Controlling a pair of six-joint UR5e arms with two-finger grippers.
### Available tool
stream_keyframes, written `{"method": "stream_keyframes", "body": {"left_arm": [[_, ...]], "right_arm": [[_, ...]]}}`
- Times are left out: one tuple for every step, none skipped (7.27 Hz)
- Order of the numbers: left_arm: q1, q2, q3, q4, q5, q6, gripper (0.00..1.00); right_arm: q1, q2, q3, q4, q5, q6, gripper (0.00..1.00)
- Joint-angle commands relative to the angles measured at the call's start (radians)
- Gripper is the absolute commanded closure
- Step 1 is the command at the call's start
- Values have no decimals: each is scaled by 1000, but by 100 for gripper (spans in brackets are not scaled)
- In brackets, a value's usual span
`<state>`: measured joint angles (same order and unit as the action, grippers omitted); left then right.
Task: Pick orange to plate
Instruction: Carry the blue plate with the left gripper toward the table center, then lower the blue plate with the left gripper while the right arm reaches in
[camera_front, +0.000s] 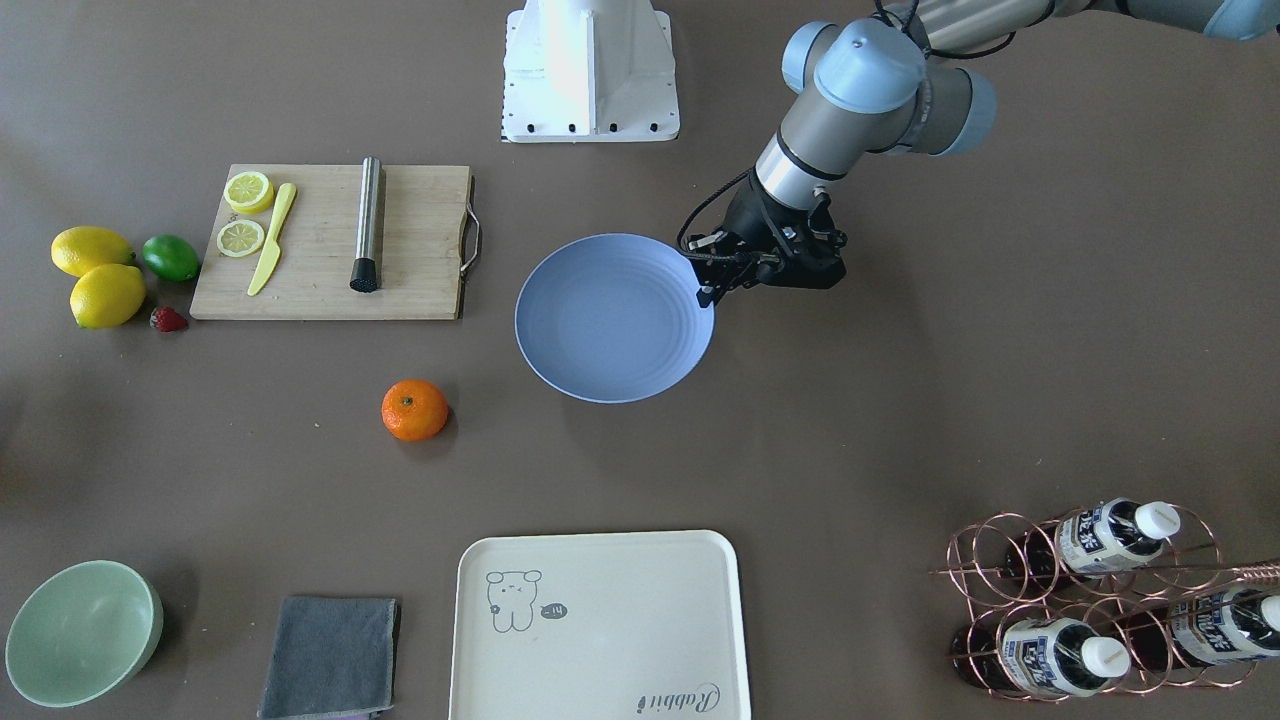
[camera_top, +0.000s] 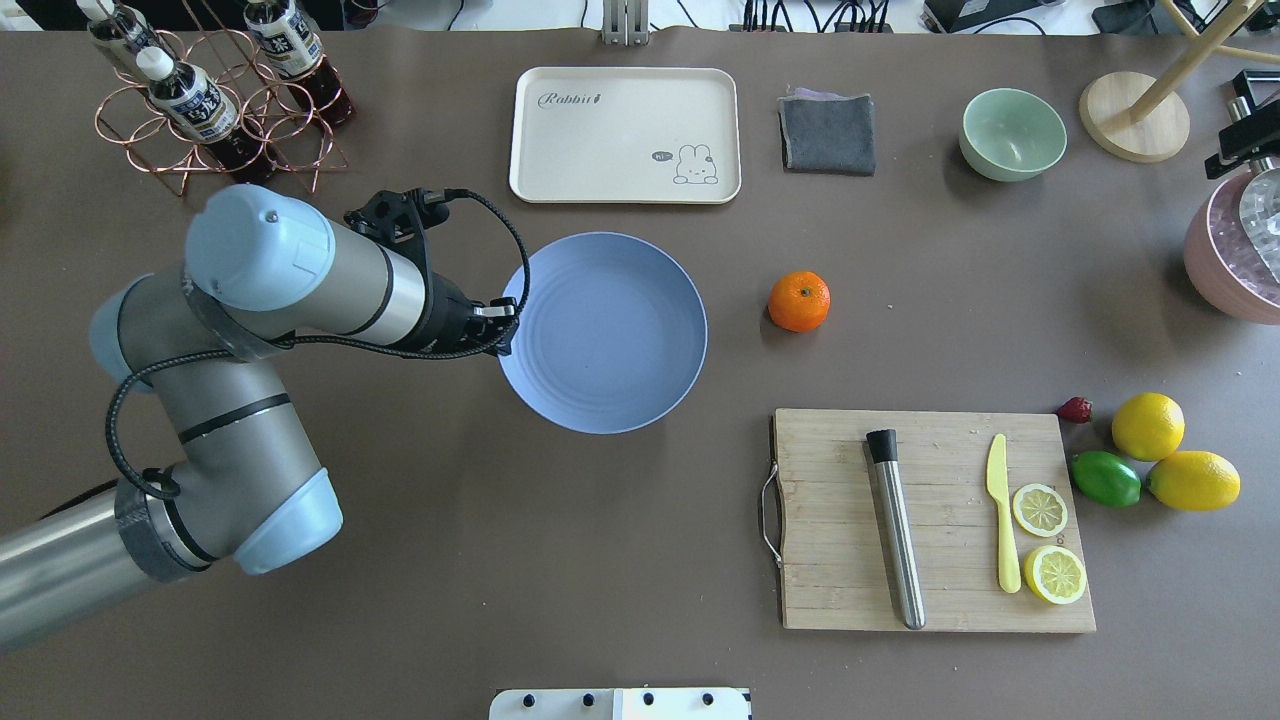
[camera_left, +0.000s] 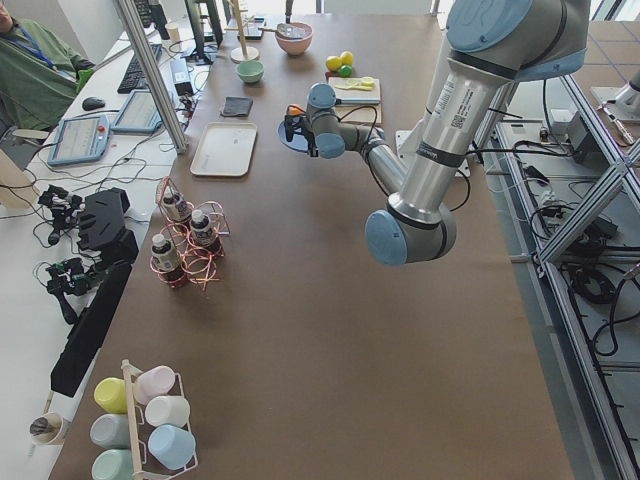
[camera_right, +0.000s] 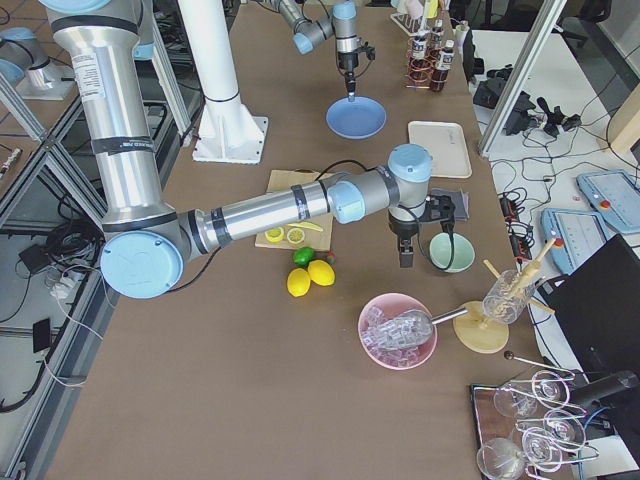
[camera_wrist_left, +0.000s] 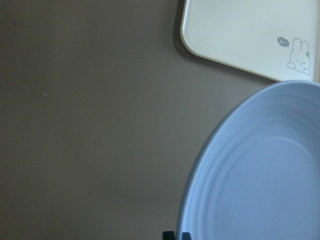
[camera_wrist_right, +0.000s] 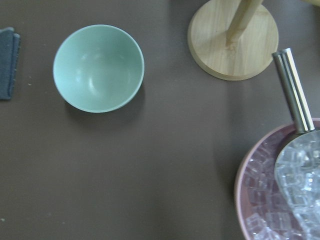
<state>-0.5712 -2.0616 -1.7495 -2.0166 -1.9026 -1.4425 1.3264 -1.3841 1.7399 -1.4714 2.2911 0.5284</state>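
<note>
the left claw hangs at the rim of the plate, fingers nearly together and pinching it; how far open the right claw is i cannot tell. whichever reaches should, i judge, open wide and drop straight over the orange, centred, lest it roll. it sits on the bare table near the plate, not touching it, small, round, glossy, with a green stem dot.

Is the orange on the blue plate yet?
No, the orange sits on the bare table, clearly apart from the plate, which holds nothing.
</note>
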Motion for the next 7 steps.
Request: {"method": "stream_keyframes", "body": {"left_arm": [[109,-8,19,-10,123,-21,100],[115,-6,27,-10,138,-21,100],[114,-6,60,-11,139,-19,100],[94,-5,71,-13,139,-16,100],[85,-3,73,-11,139,-18,100],[61,6,71,-14,137,-16,2],[36,17,64,-55,131,-15,2]], "right_arm": [[-137,81,67,-3,-16,274,0],[-215,133,70,-3,-63,394,0],[-301,186,67,-3,-126,512,0],[-353,201,69,-3,-165,560,0],[-372,206,70,-3,-168,582,0],[-391,209,70,0,-171,602,0],[-429,215,72,0,-214,639,0]]}}
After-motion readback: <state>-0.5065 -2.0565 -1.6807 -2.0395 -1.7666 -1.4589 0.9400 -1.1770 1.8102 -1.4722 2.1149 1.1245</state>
